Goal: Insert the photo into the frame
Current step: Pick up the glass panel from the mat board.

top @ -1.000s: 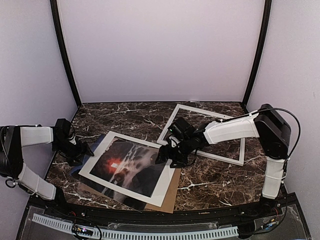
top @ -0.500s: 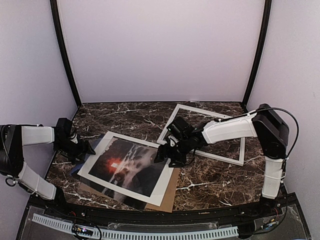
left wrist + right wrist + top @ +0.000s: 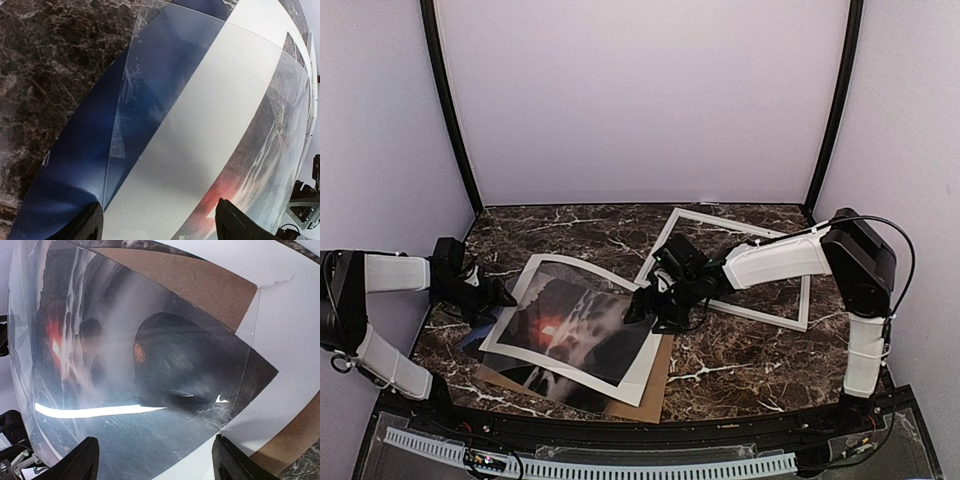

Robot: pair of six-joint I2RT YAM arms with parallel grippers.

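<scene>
— Red-orange sun glow, white mist over dark rocks: where does the large glossy rectangular photo [image 3: 570, 330] sit?
— Near left on the dark veined marble bench [image 3: 750, 370]. It is in a loose stack with a white wide-bordered paper mat [image 3: 505, 322], a clear scratched plastic sheet [image 3: 145, 75] and, at the bottom, a plain brown cardboard sheet [image 3: 658, 385]. The large white thin-railed frame [image 3: 730, 221] lies flat to its right, with its near corner just beside the stack.
— And the hands?
— The left hand [image 3: 492, 298] is at the stack's left edge and the right hand [image 3: 642, 305] at its right corner. Both have fingers spread apart, clamped on nothing I can make out. Between them the upper sheets arch up off the bench (the mat's far edge shows the curve best).
— So which step?
— Sorting the photo from its stack, I'd judge; marble shows through the frame's centre, so nothing is in it yet. The next move calls for catching one thin, slippery sheet by its edge without the mat and plastic coming along. After that comes a carry to the right and squaring with the rails.
— Handling?
— Limp and glossy, likely to crease; the frame looks rigid.
</scene>
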